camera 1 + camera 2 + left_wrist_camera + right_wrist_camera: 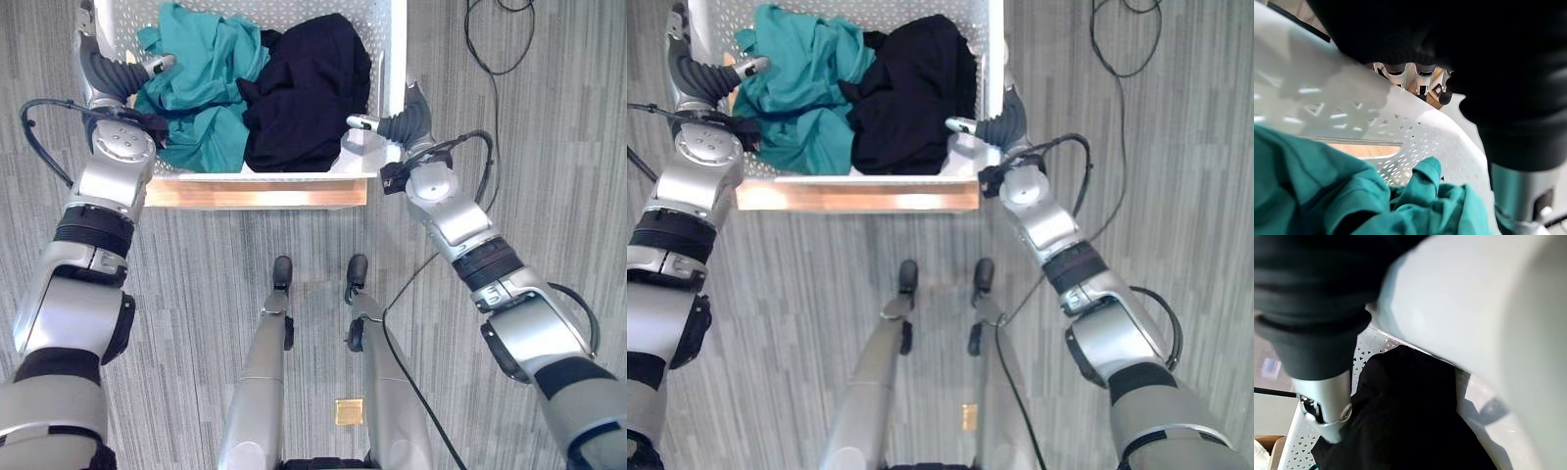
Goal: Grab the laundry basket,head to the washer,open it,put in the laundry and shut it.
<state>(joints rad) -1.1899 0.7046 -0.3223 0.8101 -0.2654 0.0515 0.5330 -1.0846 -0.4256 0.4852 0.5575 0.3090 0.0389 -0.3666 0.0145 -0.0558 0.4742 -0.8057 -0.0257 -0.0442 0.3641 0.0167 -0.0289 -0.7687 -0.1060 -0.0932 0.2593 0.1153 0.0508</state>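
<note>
White perforated laundry basket (390,59) sits right in front of the robot, resting on a pale wooden stand (257,193), w/ a teal garment (201,83) heaped on its left half and a black garment (304,93) on its right half, the two touching in the middle. Left hand (147,67) is at the basket's left rim, thumb lying over the teal cloth inside; its wrist view shows the fingers (1408,78) still open on the outside of the rim, so that side isn't gripped yet. Right hand (377,124) is at the basket's right rim near the front corner, thumb poking inside toward the black cloth, but the fingers are hidden behind the wall, so can't tell if it's clamped yet. So we're on step one, grabbing the basket: still on the stand, not lifted. Next move, as I read it: make sure both hands are closed on the rim, then raise both sides evenly so the load stays level, clear the stand, and turn off toward the washer.
</note>
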